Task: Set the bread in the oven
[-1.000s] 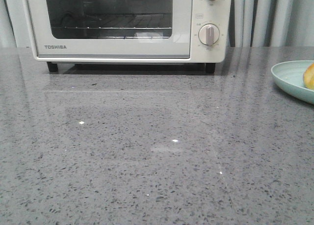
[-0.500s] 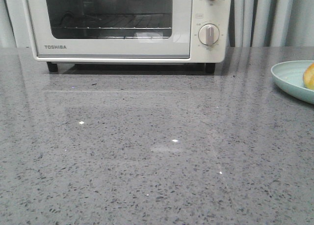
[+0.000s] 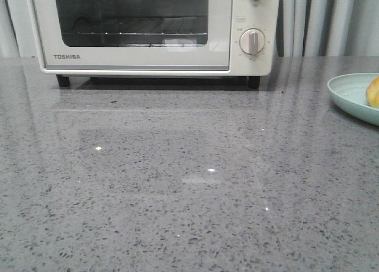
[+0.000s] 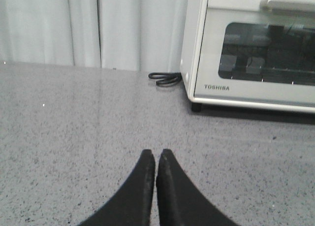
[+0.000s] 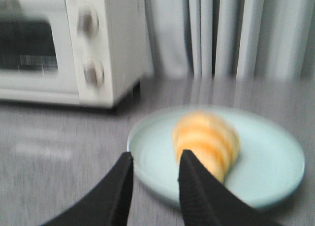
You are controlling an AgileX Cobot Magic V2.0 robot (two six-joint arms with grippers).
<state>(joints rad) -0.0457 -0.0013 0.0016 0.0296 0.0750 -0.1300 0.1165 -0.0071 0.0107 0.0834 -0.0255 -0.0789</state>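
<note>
Bread lying on pale blue-green plate, just beyond the fingertips of right gripper; long axis running roughly toward and away from those fingers, tapered end nearest them, close behind the nearer finger's tip, blunt end farther off. Golden-brown crust, paler diagonal stripes across it; wrist view blurred, fine texture not readable. Right fingers apart, nothing between them, poised at the plate's near rim; contact with rim not determinable. In front view only a sliver of bread at frame edge, sitting in plate, well apart from oven. Oven cream-white, door shut, glass window dark, wire rack visible inside, knob on its panel, black feet on grey speckled counter. Left gripper low over bare counter, fingers pressed together, holding nothing; oven ahead and off to one side of them, black cord coiled beside its corner.
</note>
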